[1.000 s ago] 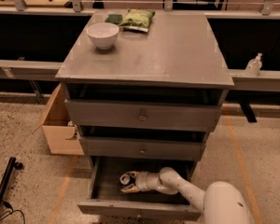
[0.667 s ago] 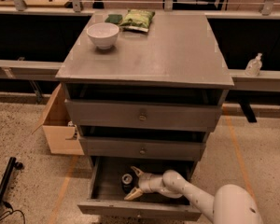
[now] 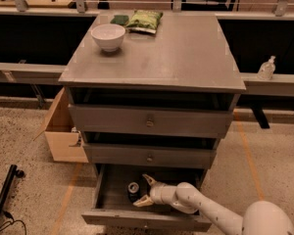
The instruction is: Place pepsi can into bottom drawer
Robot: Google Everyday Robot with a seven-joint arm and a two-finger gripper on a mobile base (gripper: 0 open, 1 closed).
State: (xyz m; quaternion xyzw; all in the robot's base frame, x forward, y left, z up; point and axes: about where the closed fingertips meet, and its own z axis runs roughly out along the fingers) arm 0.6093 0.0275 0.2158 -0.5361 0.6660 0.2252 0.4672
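The bottom drawer (image 3: 108, 210) is pulled out at the foot of the grey cabinet. The pepsi can (image 3: 133, 190) stands upright inside it, silver top up, near the drawer's middle. My gripper (image 3: 145, 190) reaches into the drawer from the right on a white arm. Its two pale fingers are spread open, one above and one below, just right of the can. The can sits at the mouth of the open fingers and is not held.
A white bowl (image 3: 108, 36) and a green snack bag (image 3: 144, 21) lie on the cabinet top (image 3: 186, 58). The two upper drawers (image 3: 149, 123) are shut. A cardboard box (image 3: 63, 131) stands left of the cabinet. A clear bottle (image 3: 266, 68) sits on the right ledge.
The gripper has closed slightly near the can, which still stands in the drawer. The arm has drawn back slightly to the right.
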